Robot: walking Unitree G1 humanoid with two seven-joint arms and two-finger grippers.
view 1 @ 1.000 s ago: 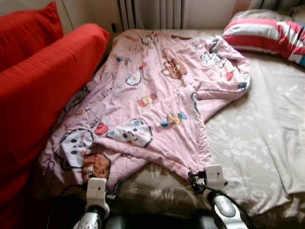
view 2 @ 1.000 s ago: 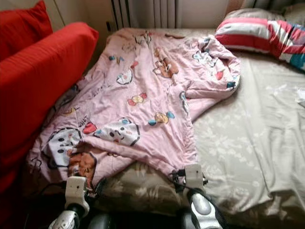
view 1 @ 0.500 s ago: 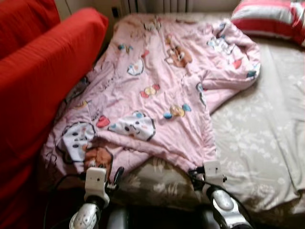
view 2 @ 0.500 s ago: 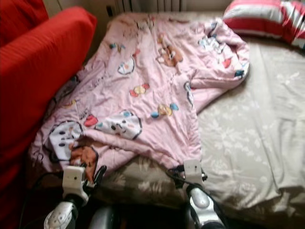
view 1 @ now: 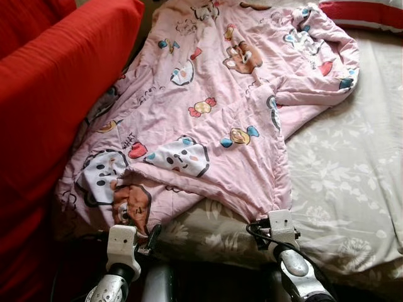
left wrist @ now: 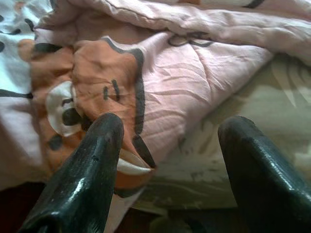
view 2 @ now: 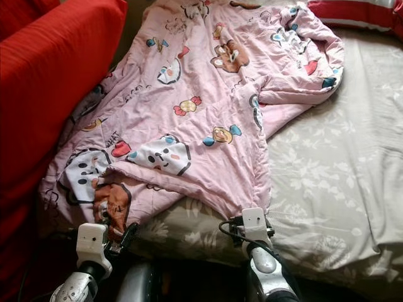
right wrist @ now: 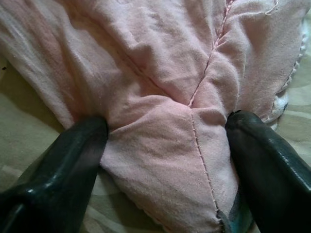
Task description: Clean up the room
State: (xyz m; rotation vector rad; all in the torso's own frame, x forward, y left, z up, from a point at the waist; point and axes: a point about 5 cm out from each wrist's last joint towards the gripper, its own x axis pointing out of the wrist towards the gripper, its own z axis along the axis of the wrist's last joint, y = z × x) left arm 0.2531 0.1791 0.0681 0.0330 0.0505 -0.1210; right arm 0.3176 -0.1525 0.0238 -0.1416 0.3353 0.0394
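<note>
I have my right gripper (right wrist: 165,145) spread around the pink quilt (view 1: 214,119) corner, left gripper (left wrist: 167,160) spread beside its edge; nothing gripped, quilt still rumpled.

Both arms fwd & low, left gripper (left wrist: 167,145) & right gripper (right wrist: 165,145) fingers spread wide.

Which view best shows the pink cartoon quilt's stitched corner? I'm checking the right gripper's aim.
The right wrist view: the pink cartoon quilt corner lies between the open right gripper fingers, seam visible. Eye views show the whole quilt; the left wrist view shows its bear-print edge.
</note>
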